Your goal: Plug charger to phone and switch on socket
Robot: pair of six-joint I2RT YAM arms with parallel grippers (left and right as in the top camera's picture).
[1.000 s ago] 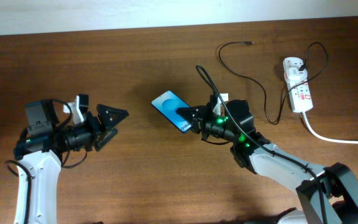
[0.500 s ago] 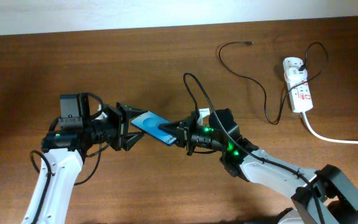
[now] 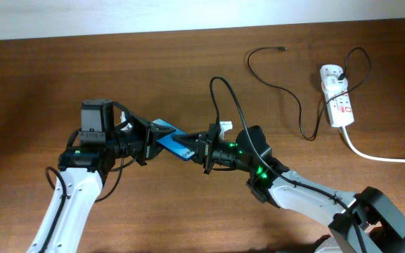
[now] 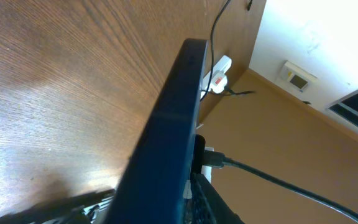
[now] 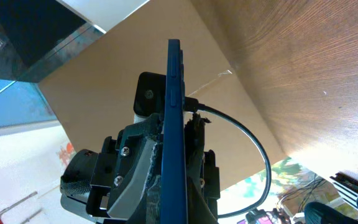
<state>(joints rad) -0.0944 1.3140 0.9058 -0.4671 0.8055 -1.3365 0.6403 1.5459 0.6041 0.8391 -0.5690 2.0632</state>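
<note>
The phone (image 3: 169, 138), blue-screened, hangs edge-up above the table between both arms. My right gripper (image 3: 200, 150) is shut on its right end. My left gripper (image 3: 148, 139) is closing on its left end. The left wrist view has the phone's dark edge (image 4: 169, 130) running up from between the fingers of the left gripper (image 4: 166, 202). Its blue edge (image 5: 174, 112) also fills the right gripper (image 5: 174, 190). The charger (image 3: 289, 91) lies loose at the back right, its plug tip (image 3: 281, 48) free. The socket (image 3: 337, 97) lies at the far right.
A thick white cord (image 3: 382, 157) runs from the socket off the right edge. The socket (image 4: 219, 72) and a stretch of black cable (image 4: 219, 22) also show in the left wrist view. The table is bare brown wood (image 3: 62, 70).
My left arm has swung right to the phone and its jaws are closing from wide open onto the phone's left end. The right arm has carried the phone leftward.
</note>
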